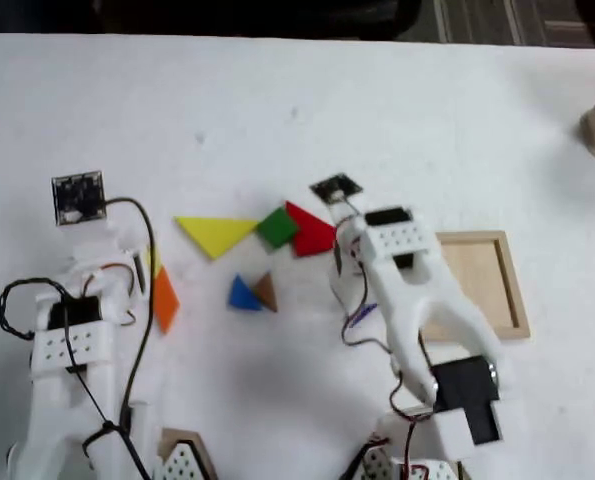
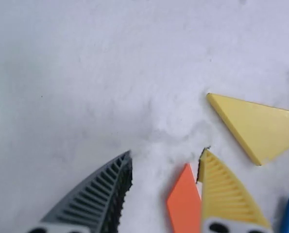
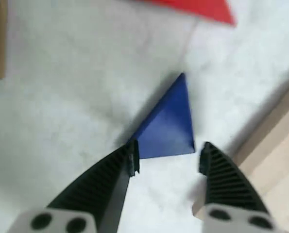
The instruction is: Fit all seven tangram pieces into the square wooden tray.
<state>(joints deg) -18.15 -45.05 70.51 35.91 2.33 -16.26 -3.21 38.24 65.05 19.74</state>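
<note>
One blue triangle (flat), ribbed fingers — apart

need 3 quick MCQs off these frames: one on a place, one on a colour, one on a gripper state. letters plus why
1. Where does the green square lie?
A. Between the yellow triangle and the red triangle
B. Held in a gripper
C. Alone, touching nothing

2. What colour is the piece between the right gripper's fingers?
A. Green
B. Blue
C. Orange

3. How is the left gripper?
A. Shut on the yellow triangle
B. Shut on nothing
C. Open

Answers:
1 A: the high view shows it against the red triangle, with the yellow triangle's tip on its other side.
2 B: the right wrist view shows a blue triangle between the fingertips.
3 C: the left wrist view shows a wide gap between its fingers, with the orange piece lying in it.
</note>
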